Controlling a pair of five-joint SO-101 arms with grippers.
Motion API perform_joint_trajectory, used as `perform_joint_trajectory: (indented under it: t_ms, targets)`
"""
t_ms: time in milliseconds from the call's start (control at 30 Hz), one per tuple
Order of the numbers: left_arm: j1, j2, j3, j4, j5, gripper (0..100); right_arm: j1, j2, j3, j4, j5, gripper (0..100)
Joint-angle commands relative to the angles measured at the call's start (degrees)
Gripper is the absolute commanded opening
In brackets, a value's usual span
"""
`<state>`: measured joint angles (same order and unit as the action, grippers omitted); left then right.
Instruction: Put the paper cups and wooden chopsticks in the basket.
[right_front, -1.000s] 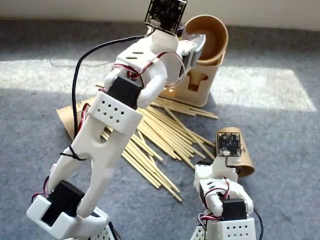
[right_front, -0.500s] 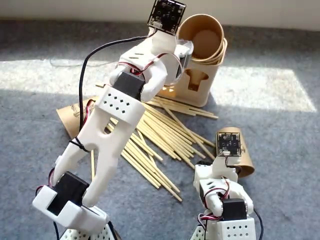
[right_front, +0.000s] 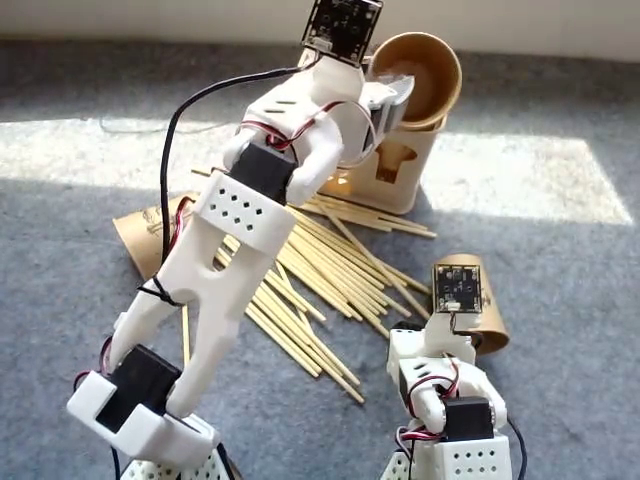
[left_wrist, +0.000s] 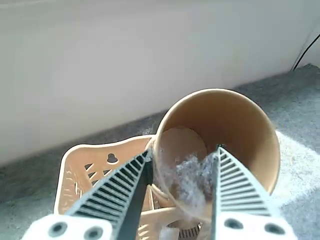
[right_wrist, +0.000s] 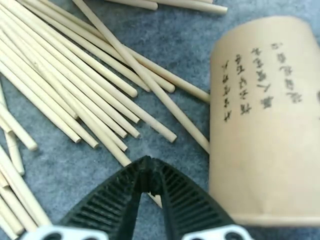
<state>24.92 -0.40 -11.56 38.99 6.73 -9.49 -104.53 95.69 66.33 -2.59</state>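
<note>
One paper cup sits tilted in the basket, with the left gripper about half open at its rim. A second cup lies on its side on the carpet beside the scattered wooden chopsticks. The right gripper hangs just over them, fingers pressed together.

Dark printed characters stood on wall of paper cup, which lay on its side on grey carpet, just right of chopsticks. Characters were set in several short columns running along cup's length. Strokes were small and dense, and could not be made out as words or numbers. In high view same cup lay right of pile; its print was too small to tell.
</note>
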Motion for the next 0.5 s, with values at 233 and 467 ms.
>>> perform_joint_trajectory:
  t_ms: [233,467]
  targets:
    - [2.07,1.89,-1.89,-11.69,0.70,19,2.59,-0.75,7.96,-3.30,0.26,0.6]
    - [2.15,8.75,-1.98,-17.23,0.62,19,2.59,-0.75,7.96,-3.30,0.26,0.6]
